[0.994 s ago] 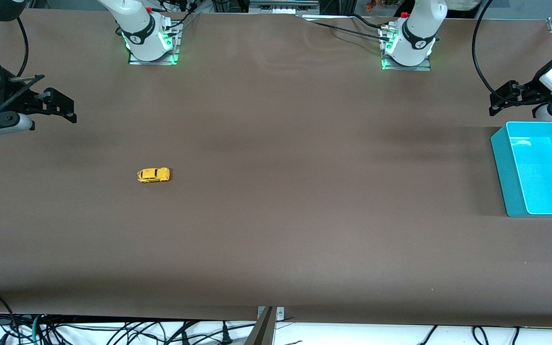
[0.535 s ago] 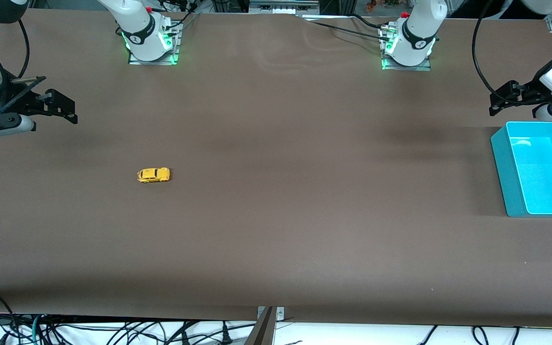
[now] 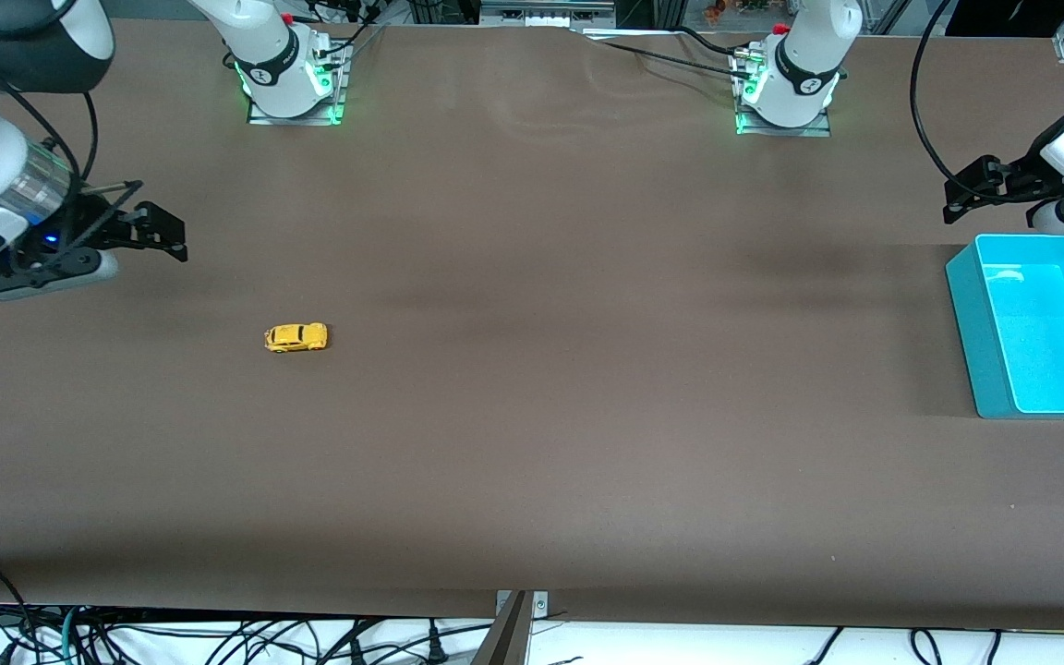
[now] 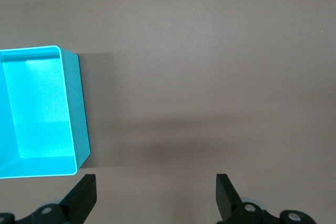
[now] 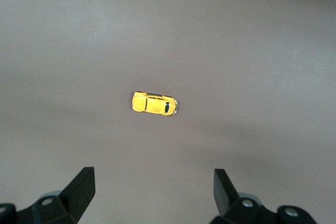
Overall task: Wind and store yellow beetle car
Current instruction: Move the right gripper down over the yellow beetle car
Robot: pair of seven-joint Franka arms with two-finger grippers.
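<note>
yellow beetle car (image 3: 296, 338): one, alone

The small rounded yellow beetle car (image 3: 296, 338) is bright yellow all over, with dark windows and tiny dark wheels; in the right wrist view (image 5: 154, 104) a dark stripe crosses its roof. The wide flat table (image 3: 532, 388) is a plain matt brown with no pattern, only soft darker shadow bands. The open rectangular plastic bin (image 3: 980, 323) is turquoise, lighter cyan inside and deeper teal on its outer wall. The right gripper (image 3: 163, 235) and the left gripper (image 3: 961, 199) are black, on white arm shells; green lights glow at both bases.
</note>
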